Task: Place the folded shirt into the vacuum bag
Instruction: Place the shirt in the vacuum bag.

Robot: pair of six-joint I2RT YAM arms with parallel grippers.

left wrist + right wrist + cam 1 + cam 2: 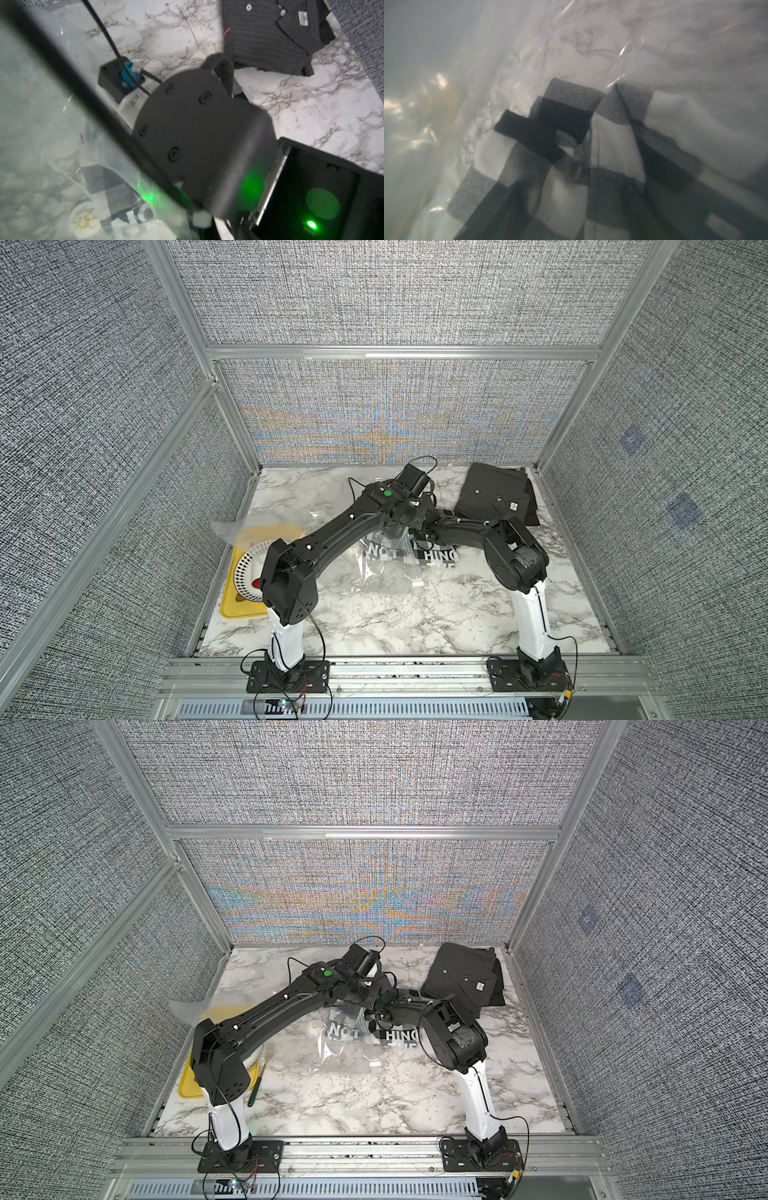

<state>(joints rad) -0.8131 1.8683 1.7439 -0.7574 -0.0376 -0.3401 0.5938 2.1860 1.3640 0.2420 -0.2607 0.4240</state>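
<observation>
Both arms meet over the bag, which lies crumpled in the middle of the marble table. The checked shirt, lettered in white, lies at the bag's right edge with its left part under clear film; how far inside it sits cannot be told. The left gripper hangs well above the bag, jaws closed, and whether it pinches film cannot be told. The right gripper is beside it, over the shirt, jaws spread wide, and any hold is hidden. The bag's round valve shows white. The bag's left end drapes over a yellow tray holding a plate. A dark shirt lies well apart, behind the bag to the right.
</observation>
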